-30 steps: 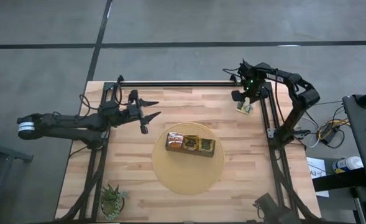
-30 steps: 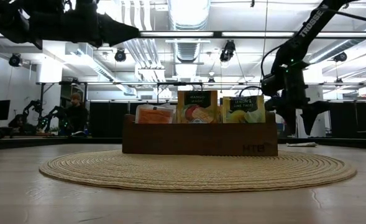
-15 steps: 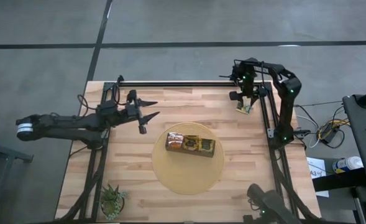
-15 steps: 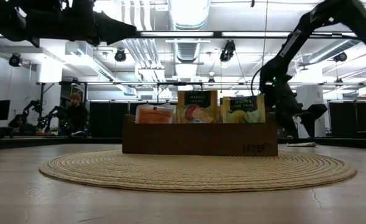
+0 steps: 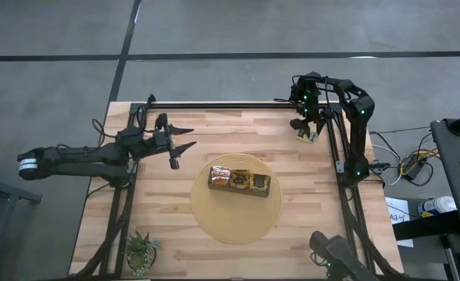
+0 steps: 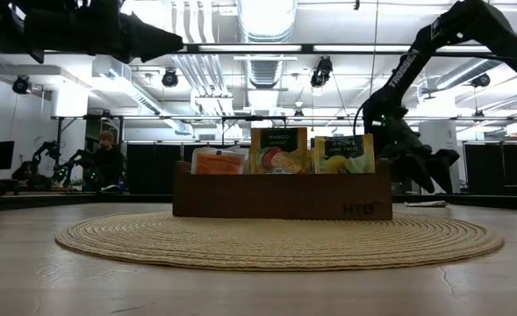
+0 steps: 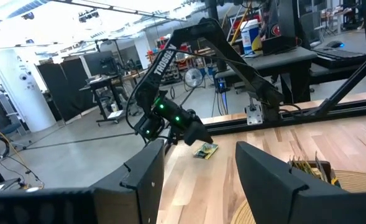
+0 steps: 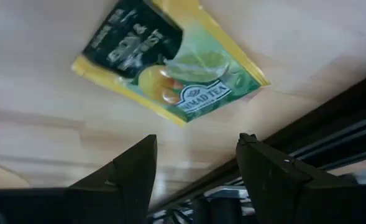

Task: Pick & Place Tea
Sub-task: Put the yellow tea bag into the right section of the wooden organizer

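One green-and-yellow tea sachet lies flat on the wooden table near its far right corner. My right gripper hovers just above it, pointing steeply down and open, with the sachet ahead of its fingertips and untouched. More tea sachets stand upright in the long dark wooden box in the middle. My left gripper is held high over the table's left part, open and holding nothing.
The box stands on a round woven mat. A small green plant sits at the near left corner. Black frame rails run along the left, far and right sides, one close beside the loose sachet.
My right gripper has turned above the loose sachet at the far right, staying open. The sachet has not moved.
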